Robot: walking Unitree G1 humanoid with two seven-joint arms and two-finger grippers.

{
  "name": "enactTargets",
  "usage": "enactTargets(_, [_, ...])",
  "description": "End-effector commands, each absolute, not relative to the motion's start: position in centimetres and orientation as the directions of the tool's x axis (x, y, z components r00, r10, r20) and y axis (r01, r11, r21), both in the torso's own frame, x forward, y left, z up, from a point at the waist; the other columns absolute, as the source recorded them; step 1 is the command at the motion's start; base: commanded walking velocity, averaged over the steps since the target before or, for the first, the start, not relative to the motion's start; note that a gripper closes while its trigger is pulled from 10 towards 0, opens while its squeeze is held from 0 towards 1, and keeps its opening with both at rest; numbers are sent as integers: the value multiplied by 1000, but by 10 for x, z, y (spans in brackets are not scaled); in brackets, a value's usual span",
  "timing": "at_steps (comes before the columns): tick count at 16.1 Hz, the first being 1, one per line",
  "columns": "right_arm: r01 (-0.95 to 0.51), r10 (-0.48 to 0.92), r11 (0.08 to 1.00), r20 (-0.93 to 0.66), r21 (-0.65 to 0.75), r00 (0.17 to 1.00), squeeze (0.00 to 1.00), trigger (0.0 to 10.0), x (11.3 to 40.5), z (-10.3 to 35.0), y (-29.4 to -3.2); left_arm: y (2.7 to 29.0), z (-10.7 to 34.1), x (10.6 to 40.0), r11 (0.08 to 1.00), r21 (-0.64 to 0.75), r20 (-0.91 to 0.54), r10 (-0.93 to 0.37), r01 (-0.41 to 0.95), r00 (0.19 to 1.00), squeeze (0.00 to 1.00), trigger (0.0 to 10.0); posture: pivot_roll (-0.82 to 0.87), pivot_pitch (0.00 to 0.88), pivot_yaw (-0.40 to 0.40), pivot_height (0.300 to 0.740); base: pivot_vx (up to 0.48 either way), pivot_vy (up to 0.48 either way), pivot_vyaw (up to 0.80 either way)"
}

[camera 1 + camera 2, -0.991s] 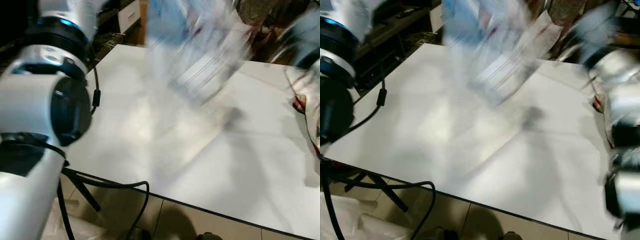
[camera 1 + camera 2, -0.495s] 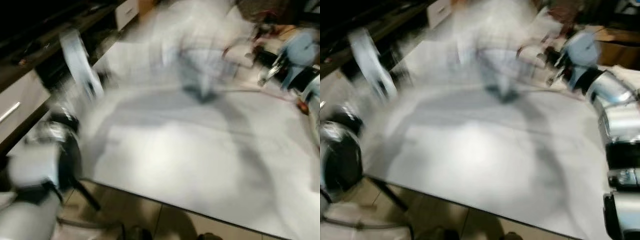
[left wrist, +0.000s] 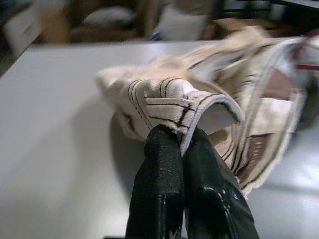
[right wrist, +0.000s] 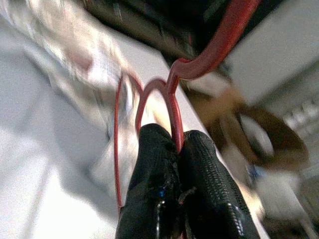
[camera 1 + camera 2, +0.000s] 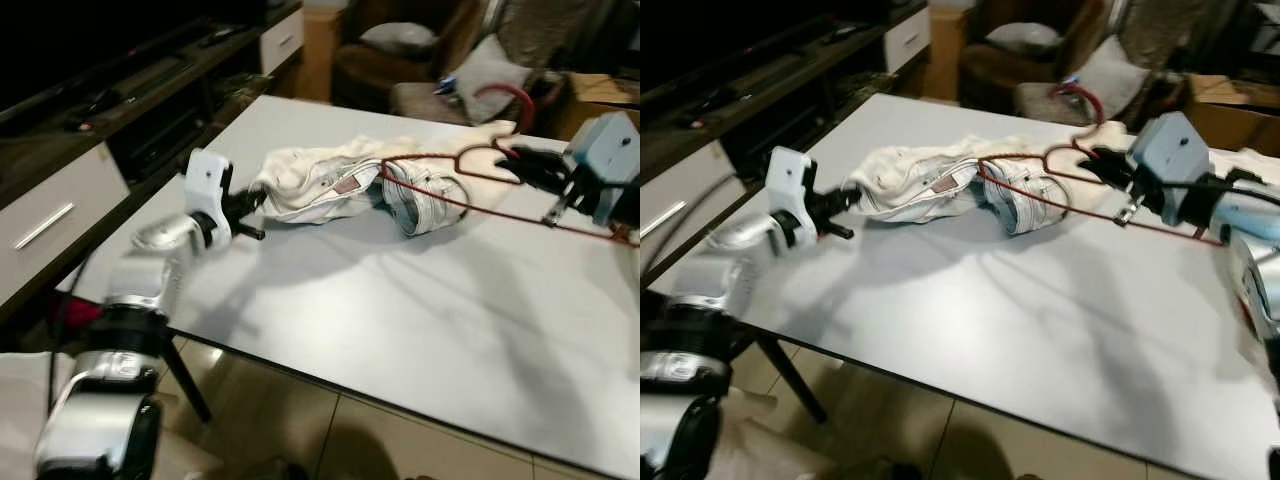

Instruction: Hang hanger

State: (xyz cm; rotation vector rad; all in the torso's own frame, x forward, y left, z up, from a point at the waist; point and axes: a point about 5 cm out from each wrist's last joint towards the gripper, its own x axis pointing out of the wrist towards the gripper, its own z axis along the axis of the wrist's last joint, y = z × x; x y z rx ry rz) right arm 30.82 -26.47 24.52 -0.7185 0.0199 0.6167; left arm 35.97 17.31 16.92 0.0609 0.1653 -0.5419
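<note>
On the white table, where a second ago a blurred garment was held aloft, the cream trousers are now lying crumpled, pinched by the left gripper, with the red hanger clamped by the right gripper.

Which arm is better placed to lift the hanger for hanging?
The right. Its gripper is already shut on the red hanger near the hook, while the left gripper pinches the cream garment's edge.
</note>
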Motion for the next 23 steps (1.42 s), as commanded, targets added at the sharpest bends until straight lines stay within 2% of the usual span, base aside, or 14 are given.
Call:
enactTargets(1, [-562,477,529,-325,-636,817,0,10000,306,231,-265,170,184,357,807,171,-140,-547,565,825,0,10000,-137,0,93,740,0,0,0])
enactTargets(2, [-583,472,509,-360,-633,804,0,10000,304,226,-264,172,189,357,798,231,-126,-543,557,830,0,10000,-137,0,93,740,0,0,0])
enactTargets(3, [-614,445,483,-429,-624,786,0,10000,303,211,-264,180,200,362,797,346,-90,-497,495,863,0,10000,-131,0,90,740,0,0,0])
enactTargets(4, [-615,405,462,-465,-638,787,0,10000,304,202,-266,185,203,364,744,489,-91,-475,455,875,0,10000,-131,0,90,740,0,0,0])
enactTargets(5, [-617,380,449,-487,-646,786,0,10000,304,196,-267,187,201,362,679,570,-124,-486,463,865,0,10000,-132,0,91,740,0,0,0])
enactTargets(8, [-667,356,400,-564,-628,745,0,10000,298,185,-268,201,184,359,558,690,-238,-427,461,872,0,10000,-135,0,90,740,0,0,0])
enactTargets(9, [-698,334,373,-614,-611,715,0,10000,291,186,-277,224,177,364,515,764,-262,-303,388,916,0,10000,-132,0,85,740,0,0,0])
enactTargets(11, [-712,356,373,-616,-596,702,0,10000,286,194,-280,242,177,369,548,781,-227,-201,302,953,0,10000,-126,0,79,740,0,0,0])
enactTargets(12, [-722,450,411,-565,-556,692,0,10000,280,212,-275,258,173,370,601,762,-212,-119,240,970,0,10000,-123,0,74,740,0,0,0])
enactTargets(14, [-767,555,404,-533,-498,638,0,10000,267,231,-270,264,162,371,689,684,-246,-90,239,965,0,10000,-127,0,74,740,0,0,0])
enactTargets(17, [-782,641,418,-461,-462,614,0,10000,262,247,-264,266,150,372,727,640,-298,-63,249,952,0,10000,-132,0,77,740,0,0,0])
enactTargets(18, [-795,672,418,-440,-439,596,0,10000,258,253,-263,267,147,371,754,607,-319,-60,252,946,1000,10000,-135,0,78,740,0,0,0])
enactTargets(20, [-815,701,421,-427,-399,571,0,10000,250,258,-262,270,146,371,763,584,-348,-73,277,935,1000,10000,-135,0,77,740,0,0,0])
enactTargets(23, [-817,723,455,-389,-355,571,0,10000,244,259,-260,295,153,361,738,554,-461,-115,386,880,1000,10000,-133,0,71,740,0,0,0])
